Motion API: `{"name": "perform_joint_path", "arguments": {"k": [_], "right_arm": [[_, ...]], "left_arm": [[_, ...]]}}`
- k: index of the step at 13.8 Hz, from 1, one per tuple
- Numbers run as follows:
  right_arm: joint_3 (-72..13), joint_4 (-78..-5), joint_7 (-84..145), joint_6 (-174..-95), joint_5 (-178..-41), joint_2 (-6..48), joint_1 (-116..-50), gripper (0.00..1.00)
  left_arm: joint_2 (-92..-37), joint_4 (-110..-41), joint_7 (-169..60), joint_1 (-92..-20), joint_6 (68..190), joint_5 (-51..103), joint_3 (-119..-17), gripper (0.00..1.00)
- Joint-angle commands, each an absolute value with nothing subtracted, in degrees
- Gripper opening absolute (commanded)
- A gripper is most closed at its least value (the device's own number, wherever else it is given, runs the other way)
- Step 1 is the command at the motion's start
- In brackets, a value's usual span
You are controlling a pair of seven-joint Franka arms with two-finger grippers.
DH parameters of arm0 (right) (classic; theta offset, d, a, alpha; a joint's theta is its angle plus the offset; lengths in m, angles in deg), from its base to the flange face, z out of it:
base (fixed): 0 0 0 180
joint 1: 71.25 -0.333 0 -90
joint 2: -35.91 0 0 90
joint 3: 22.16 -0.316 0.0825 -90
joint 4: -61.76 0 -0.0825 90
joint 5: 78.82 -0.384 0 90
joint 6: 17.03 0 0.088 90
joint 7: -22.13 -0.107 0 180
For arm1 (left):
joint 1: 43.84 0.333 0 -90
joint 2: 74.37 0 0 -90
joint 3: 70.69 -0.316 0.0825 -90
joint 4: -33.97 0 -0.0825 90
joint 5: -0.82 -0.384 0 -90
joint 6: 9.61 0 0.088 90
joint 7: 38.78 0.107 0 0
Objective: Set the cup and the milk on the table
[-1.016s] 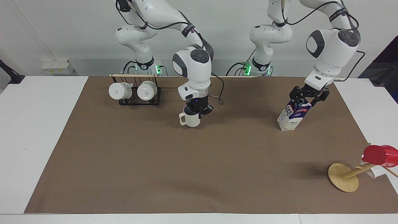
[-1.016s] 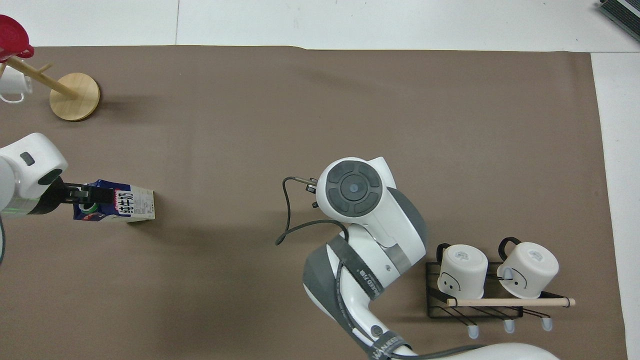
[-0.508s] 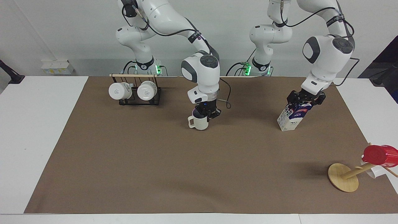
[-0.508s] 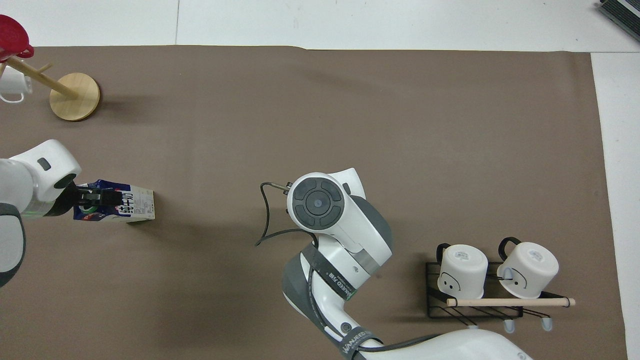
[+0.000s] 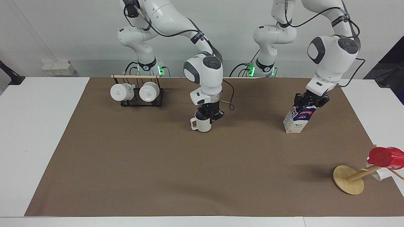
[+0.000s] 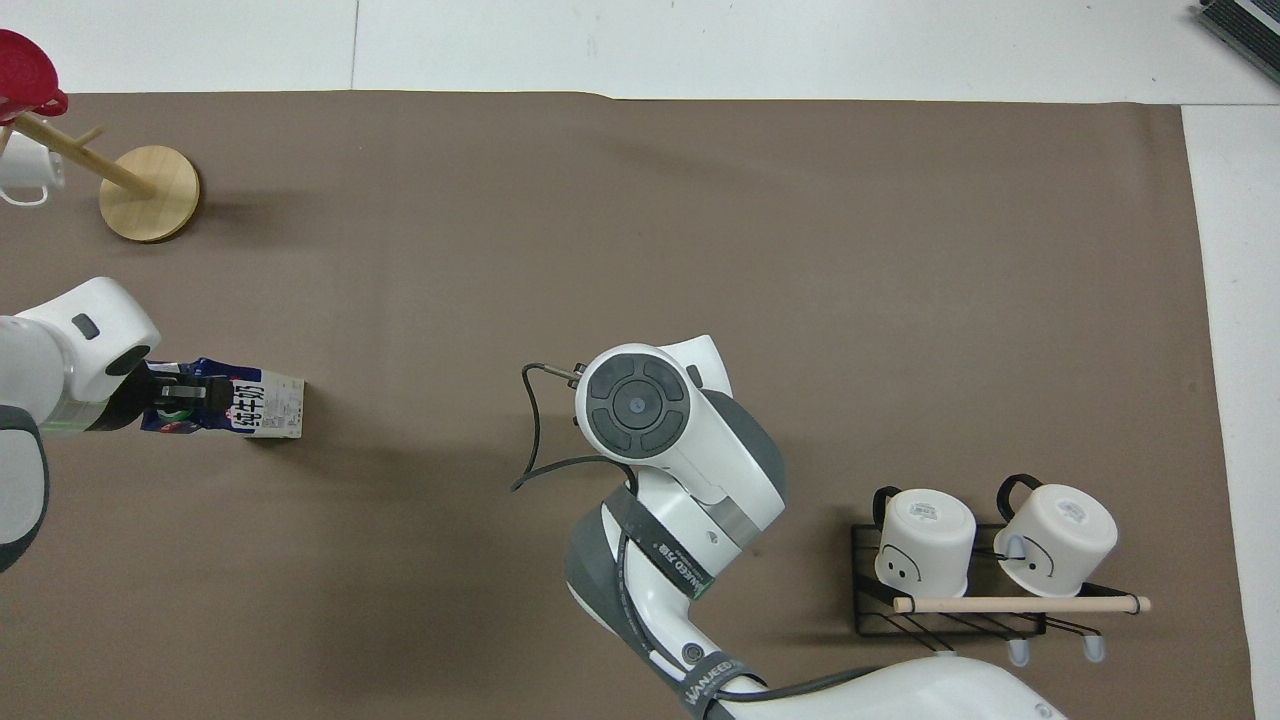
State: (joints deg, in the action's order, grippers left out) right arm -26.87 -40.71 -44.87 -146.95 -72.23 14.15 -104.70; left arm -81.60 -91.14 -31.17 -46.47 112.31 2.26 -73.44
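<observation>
The cream cup (image 5: 201,125) stands upright on the brown mat (image 5: 202,176) of the white table (image 5: 38,126), handle toward the right arm's end. My right gripper (image 5: 208,114) is shut on its rim from above. In the overhead view the right arm's wrist hides the cup. The blue and white milk (image 5: 297,121) stands upright on the mat near the left arm's end, its base touching the mat. My left gripper (image 5: 310,101) is closing on its gable top. The milk (image 6: 245,405) and the left gripper (image 6: 170,396) also show in the overhead view.
A black rack (image 5: 137,100) with two white mugs (image 5: 121,92) stands near the robots toward the right arm's end. An upright wooden mug tree (image 5: 348,179) with a red cup (image 5: 385,156) stands far from the robots at the left arm's end.
The right gripper carried the cup toward the left arm's end and down onto the mat, then stayed. The left gripper came down around the milk and began to close.
</observation>
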Motion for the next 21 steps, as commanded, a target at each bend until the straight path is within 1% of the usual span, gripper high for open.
{"name": "perform_joint_path", "arguments": {"k": [1,5,6,7,8,12,14,18,21], "right_arm": [[-27.0,-40.0,-46.5,-149.5,-70.6,11.9,-105.8,0.0],[-27.0,-40.2,-46.5,-150.3,-70.7,11.8,-105.6,0.0],[-27.0,-40.1,-46.5,-149.9,-70.7,11.9,-105.5,0.16],[-27.0,-40.0,-46.5,-149.6,-70.6,11.9,-105.6,0.73],[-26.8,-40.0,-46.5,-149.6,-70.5,12.0,-105.9,1.0],[-26.5,-39.9,-44.1,-147.4,-70.4,14.9,-105.4,1.0],[-26.5,-39.9,-41.6,-145.8,-70.5,17.4,-104.0,1.0],[-26.6,-40.0,-31.2,-138.6,-71.5,24.5,-100.0,1.0],[-26.6,-40.0,-19.8,-133.3,-71.7,28.5,-95.4,1.0]], "left_arm": [[-81.4,-89.8,-32.0,-46.0,112.6,1.2,-73.2,0.58],[-81.3,-87.7,-34.4,-46.3,109.2,1.3,-73.1,0.58],[-81.3,-86.9,-35.8,-46.7,107.8,1.4,-73.0,0.58],[-81.4,-86.3,-36.8,-47.0,106.9,1.4,-73.0,0.58],[-81.4,-86.0,-37.8,-47.2,106.1,1.4,-72.9,0.58],[-81.4,-84.8,-39.6,-47.3,103.9,1.9,-72.5,0.58],[-81.4,-82.8,-43.2,-48.8,101.5,2.0,-71.3,0.58],[-81.0,-78.1,-55.9,-56.7,96.7,2.0,-71.3,0.58],[-80.5,-77.2,-66.6,-63.6,97.3,2.1,-71.2,0.58]]}}
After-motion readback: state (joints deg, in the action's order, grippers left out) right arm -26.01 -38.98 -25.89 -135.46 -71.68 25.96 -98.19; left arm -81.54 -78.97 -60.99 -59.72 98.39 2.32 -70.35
